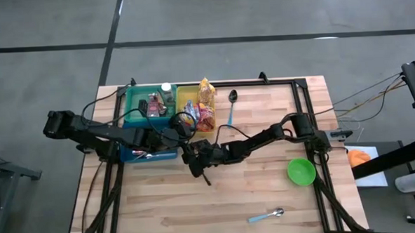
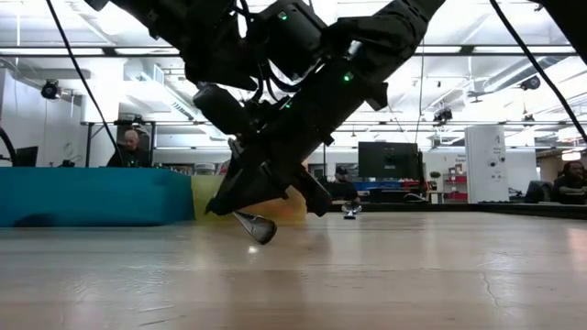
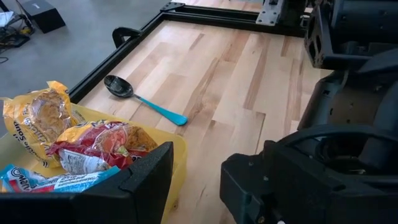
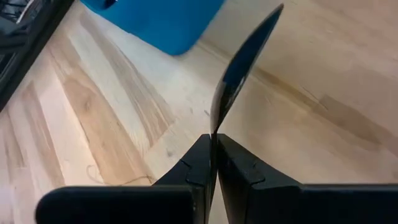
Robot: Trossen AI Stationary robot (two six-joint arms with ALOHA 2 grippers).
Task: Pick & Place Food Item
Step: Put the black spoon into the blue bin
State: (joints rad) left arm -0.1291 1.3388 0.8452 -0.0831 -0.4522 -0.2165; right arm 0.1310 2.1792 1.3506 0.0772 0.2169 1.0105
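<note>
Pinching a thin dark utensil (image 4: 245, 68) edge-on, my right gripper (image 4: 213, 142) is holding it with fingers closed, low over the wood at frame centre. My left gripper (image 3: 196, 186) is hovering with fingers spread at the yellow bin (image 3: 177, 155), lower left, where the red snack packet (image 3: 93, 146) is lying. I'm judging it light, crinkly and slippery, so I'm favouring a pinch on its crimped edge. Farther up, a teal-handled spoon (image 3: 146, 102) is resting on the table.
</note>
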